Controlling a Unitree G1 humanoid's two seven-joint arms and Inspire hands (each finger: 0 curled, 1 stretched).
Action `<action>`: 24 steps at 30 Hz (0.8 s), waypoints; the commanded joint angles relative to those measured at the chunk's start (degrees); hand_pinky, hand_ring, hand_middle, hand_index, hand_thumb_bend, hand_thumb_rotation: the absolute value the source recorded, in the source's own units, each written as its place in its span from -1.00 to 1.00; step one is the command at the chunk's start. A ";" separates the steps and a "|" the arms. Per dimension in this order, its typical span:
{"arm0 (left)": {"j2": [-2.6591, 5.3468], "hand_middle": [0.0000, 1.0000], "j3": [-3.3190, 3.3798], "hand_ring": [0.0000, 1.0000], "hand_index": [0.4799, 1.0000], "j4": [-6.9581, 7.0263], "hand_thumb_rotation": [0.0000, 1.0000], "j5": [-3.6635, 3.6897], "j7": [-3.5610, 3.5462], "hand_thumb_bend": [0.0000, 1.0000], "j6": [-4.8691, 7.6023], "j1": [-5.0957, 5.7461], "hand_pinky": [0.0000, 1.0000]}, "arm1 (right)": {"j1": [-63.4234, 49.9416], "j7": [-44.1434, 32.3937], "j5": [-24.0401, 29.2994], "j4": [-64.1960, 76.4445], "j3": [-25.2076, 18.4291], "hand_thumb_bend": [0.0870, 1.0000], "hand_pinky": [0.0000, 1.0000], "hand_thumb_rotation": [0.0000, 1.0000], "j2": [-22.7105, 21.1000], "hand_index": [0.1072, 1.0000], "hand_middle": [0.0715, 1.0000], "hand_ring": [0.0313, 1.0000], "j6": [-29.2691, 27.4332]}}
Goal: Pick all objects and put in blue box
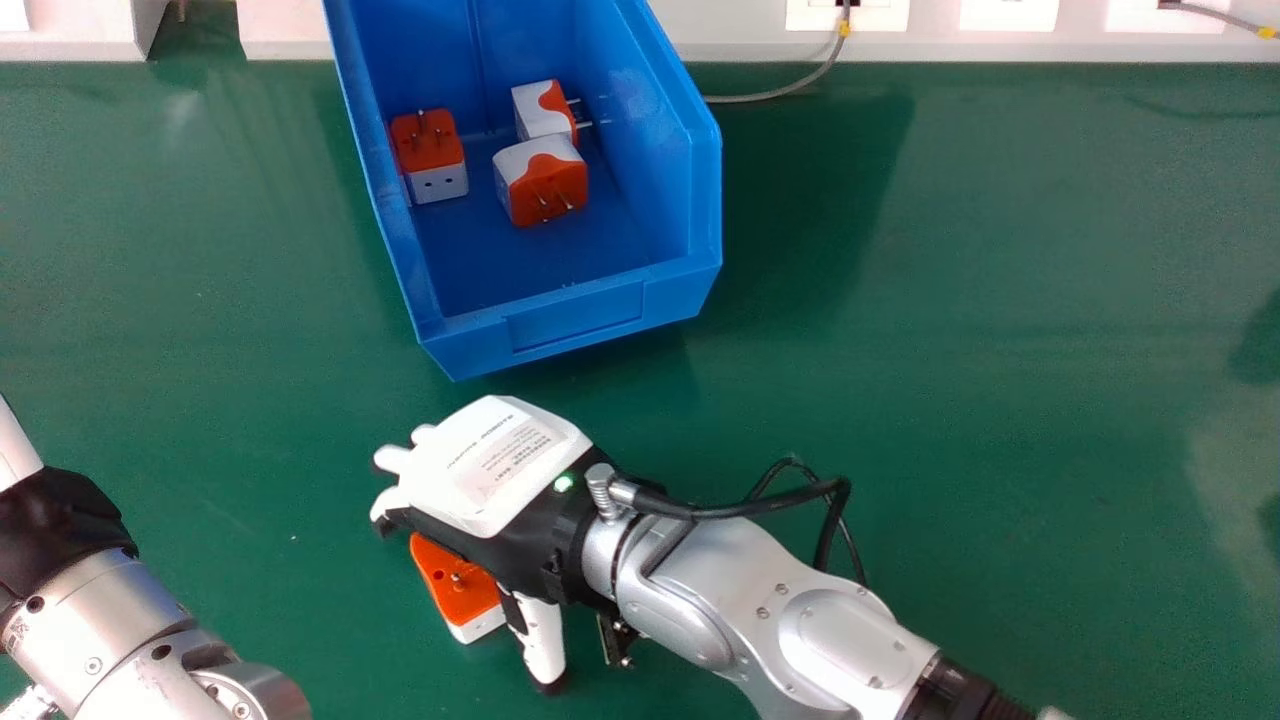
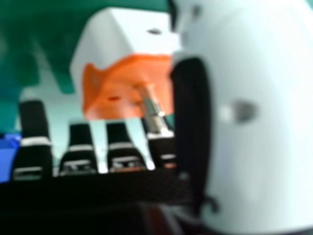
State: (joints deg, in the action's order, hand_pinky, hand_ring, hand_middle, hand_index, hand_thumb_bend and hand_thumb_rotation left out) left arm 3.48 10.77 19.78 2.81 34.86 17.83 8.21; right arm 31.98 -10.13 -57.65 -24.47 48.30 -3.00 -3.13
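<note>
Head view; adapters [image 1: 525, 175] in box [image 1: 575, 322]

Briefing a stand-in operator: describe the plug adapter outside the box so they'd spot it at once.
Find the blue box on the green table, then the robot's right hand on the near side of it. Partly under that hand, beside the thumb, is the orange-and-white adapter. Its three lookalikes are inside the box.

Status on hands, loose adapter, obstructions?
Right hand open over orange-and-white adapter, thumb alongside, grip unconfirmed. Left hand off at head view's left edge. Path to blue box looks free, bar its front wall.
</note>
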 commanded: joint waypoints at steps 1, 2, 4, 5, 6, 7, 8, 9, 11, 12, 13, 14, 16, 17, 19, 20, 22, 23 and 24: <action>5.31 1.00 -0.69 1.00 0.96 1.13 0.60 -0.85 0.14 0.04 1.01 1.11 0.96 | -0.58 3.25 1.32 -0.56 -0.21 -0.06 -0.40 -1.00 0.97 0.00 -0.05 -0.27 -1.72; 5.28 1.00 -0.72 1.00 0.96 1.14 0.61 -0.71 0.14 0.04 1.00 1.11 0.96 | -0.53 3.58 1.50 -0.77 -0.33 -0.07 -0.41 -1.00 0.96 0.00 -0.06 -0.29 -2.04; 5.24 1.00 -0.73 1.00 0.96 1.13 0.61 -0.51 0.20 0.04 1.06 1.07 0.96 | -0.54 4.11 2.41 -1.05 -0.81 -0.07 -0.41 -1.00 0.97 0.00 -0.07 -0.29 -2.84; 5.15 1.00 -0.66 1.00 0.96 0.98 0.61 -0.46 0.18 0.04 1.17 1.02 0.96 | -0.51 4.61 2.57 -1.19 -0.97 -0.07 -0.41 -1.00 0.94 0.00 -0.07 -0.29 -3.25; 5.14 1.00 -0.61 1.00 0.96 0.90 0.61 -0.44 0.25 0.04 1.12 0.96 0.96 | -0.39 4.87 2.53 -1.23 -1.08 -0.07 -0.41 -1.00 0.91 0.00 -0.07 -0.29 -3.51; 5.15 1.00 -0.58 1.00 0.96 0.85 0.61 -0.44 0.29 0.04 1.06 0.92 0.95 | -0.30 5.04 2.44 -1.27 -1.13 -0.07 -0.41 -1.00 0.88 0.00 -0.07 -0.30 -3.66; 5.19 1.00 -0.61 1.00 0.96 0.83 0.61 -0.48 0.36 0.04 1.03 0.87 0.95 | -0.18 5.36 2.62 -1.45 -1.26 -0.07 -0.41 -1.00 0.91 0.00 -0.07 -0.30 -3.93; 5.24 1.00 -0.67 1.00 0.96 0.84 0.61 -0.51 0.41 0.04 1.00 0.81 0.95 | -0.12 5.50 3.03 -1.61 -1.49 -0.07 -0.41 -1.00 0.96 0.00 -0.07 -0.30 -4.16; 5.21 1.00 -0.81 1.00 0.96 0.81 0.61 -0.44 0.25 0.04 1.32 0.83 0.95 | -0.04 5.68 3.64 -1.78 -1.84 -0.07 -0.41 -1.00 1.03 0.00 -0.07 -0.30 -4.42; 5.18 1.00 -0.88 1.00 0.97 0.82 0.60 -0.31 0.12 0.04 1.46 0.86 0.95 | 0.02 5.80 3.64 -1.74 -1.84 -0.09 -0.42 -1.00 0.99 0.01 -0.05 -0.26 -4.38; 5.13 1.00 -0.95 1.00 0.97 0.82 0.60 -0.24 -0.02 0.04 1.60 0.93 0.95 | 0.09 5.95 3.66 -1.68 -1.83 -0.09 -0.42 -1.00 0.92 0.01 -0.05 -0.26 -4.45; 5.10 1.00 -1.01 1.00 0.99 0.82 0.61 -0.27 -0.08 0.04 1.68 0.98 0.96 | 0.08 6.27 3.83 -1.52 -1.91 -0.11 -0.43 -1.00 0.78 0.01 -0.04 -0.23 -4.78; 5.18 1.00 -1.04 1.00 0.99 0.78 0.61 -0.30 -0.04 0.03 1.73 0.99 0.96 | -0.08 7.14 4.25 -0.95 -2.16 -0.12 -0.44 -1.00 0.44 0.01 -0.04 -0.20 -5.66; 5.23 1.00 -1.04 1.00 0.98 0.76 0.61 -0.32 0.03 0.03 1.69 0.96 0.96 | -0.20 7.48 4.44 -0.57 -2.33 -0.12 -0.44 -1.00 0.33 0.01 -0.03 -0.19 -6.01; 5.28 1.00 -1.09 1.00 0.96 0.77 0.61 -0.37 0.12 0.02 1.58 0.91 0.95 | -0.31 7.89 4.81 -0.16 -2.66 -0.12 -0.44 -1.00 0.25 0.01 -0.03 -0.19 -6.65; 5.34 1.00 -1.20 1.00 0.96 0.90 0.61 -0.46 0.19 0.02 1.47 0.90 0.95 | -0.43 7.98 5.06 0.28 -2.88 -0.12 -0.44 -1.00 0.20 0.01 -0.04 -0.19 -6.93; 5.44 1.00 -1.34 1.00 0.95 1.03 0.61 -0.69 0.42 0.02 1.27 0.83 0.94 | -0.72 8.18 5.48 1.37 -3.38 -0.12 -0.44 -1.00 0.04 0.02 -0.07 -0.19 -7.59; 5.35 1.00 -1.34 1.00 0.95 0.95 0.61 -0.75 0.43 0.02 1.33 0.79 0.94 | -0.85 7.86 5.74 2.06 -3.66 -0.12 -0.44 -1.00 -0.06 0.02 -0.07 -0.19 -7.82; 5.31 1.00 -1.30 1.00 0.95 0.86 0.62 -0.54 0.40 0.01 1.47 0.70 0.94 | -0.97 6.50 6.41 3.47 -4.12 -0.12 -0.44 -1.00 -0.25 0.02 -0.08 -0.20 -7.81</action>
State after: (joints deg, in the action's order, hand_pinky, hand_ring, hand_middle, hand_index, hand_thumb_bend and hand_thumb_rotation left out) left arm 3.46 9.76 19.77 2.82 35.07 18.22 8.12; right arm 30.73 -3.71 -52.60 -24.12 45.39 -3.41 -9.88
